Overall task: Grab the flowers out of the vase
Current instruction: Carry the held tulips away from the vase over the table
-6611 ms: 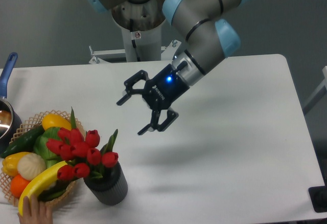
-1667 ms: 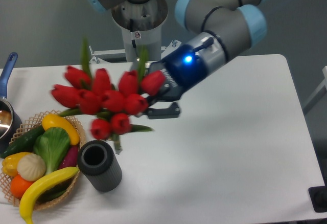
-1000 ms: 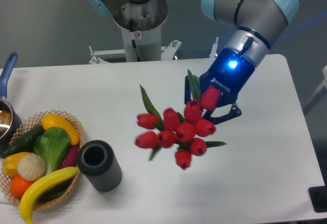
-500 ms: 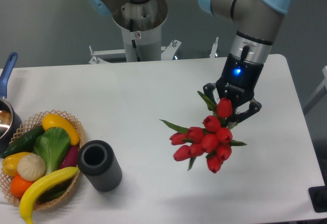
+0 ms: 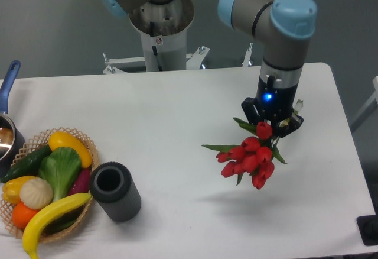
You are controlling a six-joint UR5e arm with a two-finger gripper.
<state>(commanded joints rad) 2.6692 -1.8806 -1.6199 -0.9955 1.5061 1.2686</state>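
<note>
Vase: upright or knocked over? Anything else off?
The vase leans toward the basket, mouth up and empty. The gripper holds the flowers above the table. Nothing spilled.

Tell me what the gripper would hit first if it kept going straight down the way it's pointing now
The gripper points down, shut on the flowers. Straight below there looks to be only bare table, so the hanging buds would probably meet the tabletop first, though depth is hard to judge from one view.
</note>
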